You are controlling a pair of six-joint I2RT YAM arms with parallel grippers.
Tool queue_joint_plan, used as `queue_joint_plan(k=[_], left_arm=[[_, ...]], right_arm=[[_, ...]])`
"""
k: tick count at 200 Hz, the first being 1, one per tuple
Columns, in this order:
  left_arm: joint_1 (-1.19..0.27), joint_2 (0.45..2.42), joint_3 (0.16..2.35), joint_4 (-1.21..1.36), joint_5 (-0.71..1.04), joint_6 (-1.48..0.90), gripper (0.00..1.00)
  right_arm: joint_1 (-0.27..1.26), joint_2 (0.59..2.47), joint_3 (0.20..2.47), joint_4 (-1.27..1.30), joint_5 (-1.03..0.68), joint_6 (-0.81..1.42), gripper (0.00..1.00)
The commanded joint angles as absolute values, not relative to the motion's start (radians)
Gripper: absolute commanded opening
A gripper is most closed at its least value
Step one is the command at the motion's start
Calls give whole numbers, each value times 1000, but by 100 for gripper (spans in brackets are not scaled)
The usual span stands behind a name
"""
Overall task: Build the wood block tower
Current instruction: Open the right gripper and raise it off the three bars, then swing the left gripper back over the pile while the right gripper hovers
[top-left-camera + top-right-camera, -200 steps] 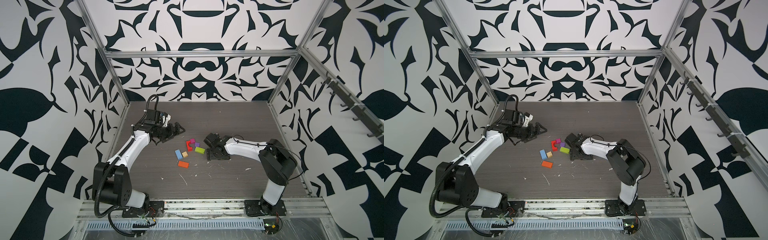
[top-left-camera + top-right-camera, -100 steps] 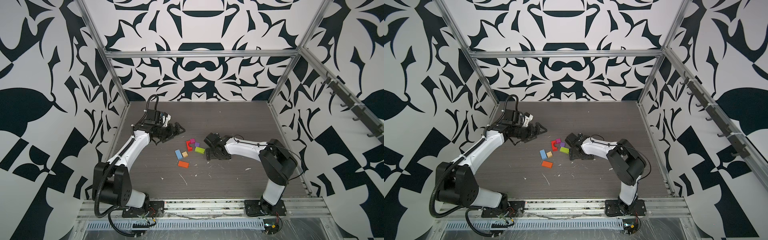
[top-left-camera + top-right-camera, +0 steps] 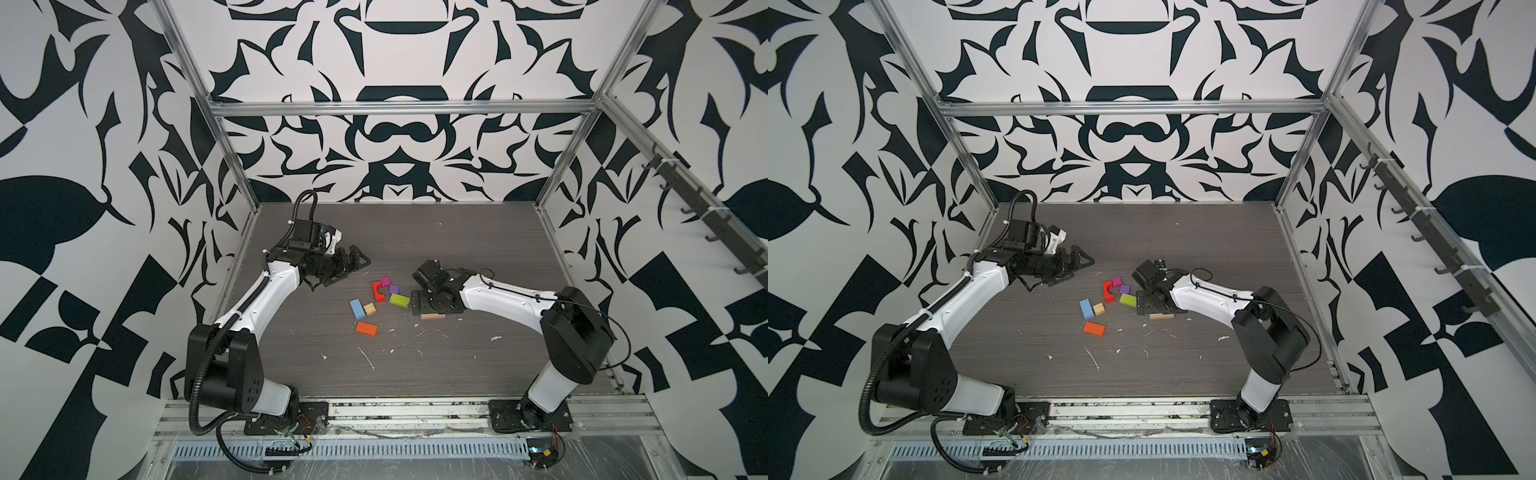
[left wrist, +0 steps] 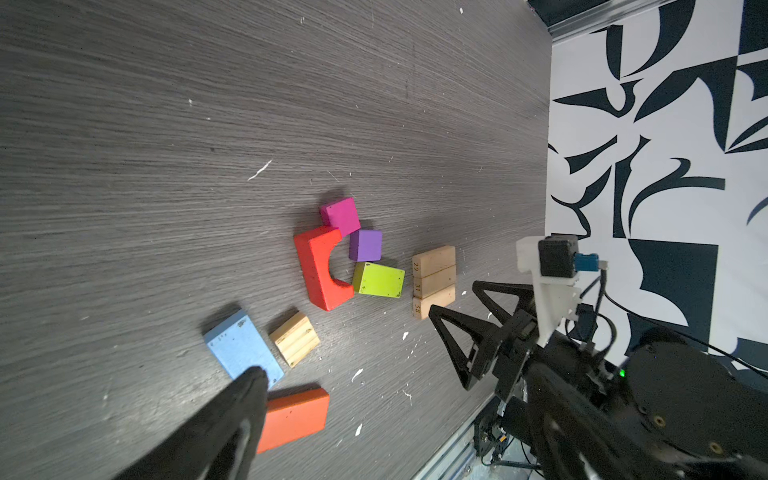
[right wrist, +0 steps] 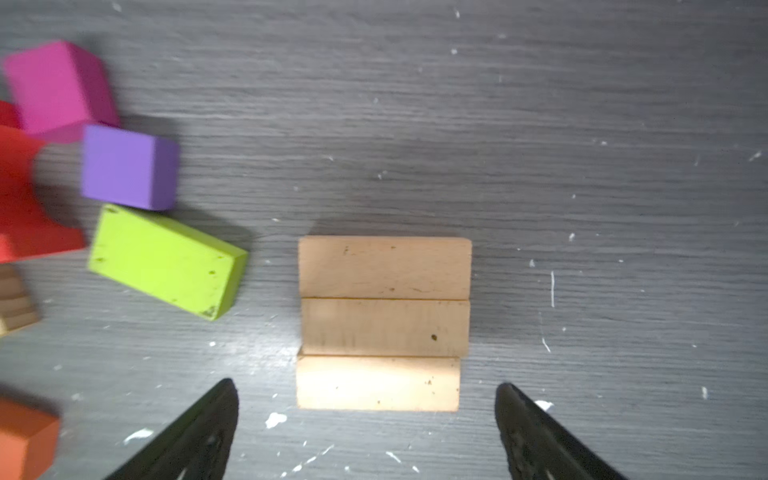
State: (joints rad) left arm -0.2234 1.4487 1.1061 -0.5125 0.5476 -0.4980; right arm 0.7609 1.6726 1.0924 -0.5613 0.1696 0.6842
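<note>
Right wrist view showed the right jaws released and empty, tips on either side of the nearest of three tan planks (image 5: 383,324), which lay flat, side by side and touching, on the counter (image 5: 602,124). A lime block (image 5: 164,259) lay just beside them. The left jaws stood spread, empty, apart from the blocks.

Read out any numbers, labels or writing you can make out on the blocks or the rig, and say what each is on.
"29": end face of the outer tan plank on the purple block side.
"31": end face of the middle tan plank.
"58": end face of the other outer tan plank.
These digits are small, so take them with some doubt. Nothing else is readable in any view.
</note>
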Motion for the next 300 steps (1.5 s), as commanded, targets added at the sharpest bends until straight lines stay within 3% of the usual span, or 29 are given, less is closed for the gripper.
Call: queue_joint_plan(k=[1,142,300], left_arm=[[-221,1445,1107,-539,562,-487,100],[-233,1442,978,-553,405,-598,95],[-423,1447,946,-645,67,-785,91]], right_arm=[[762,1623,1083,-557,153,657,99],[764,1465,1043,-434,156,495,94],[764,1337,883,-308,103,428,93]])
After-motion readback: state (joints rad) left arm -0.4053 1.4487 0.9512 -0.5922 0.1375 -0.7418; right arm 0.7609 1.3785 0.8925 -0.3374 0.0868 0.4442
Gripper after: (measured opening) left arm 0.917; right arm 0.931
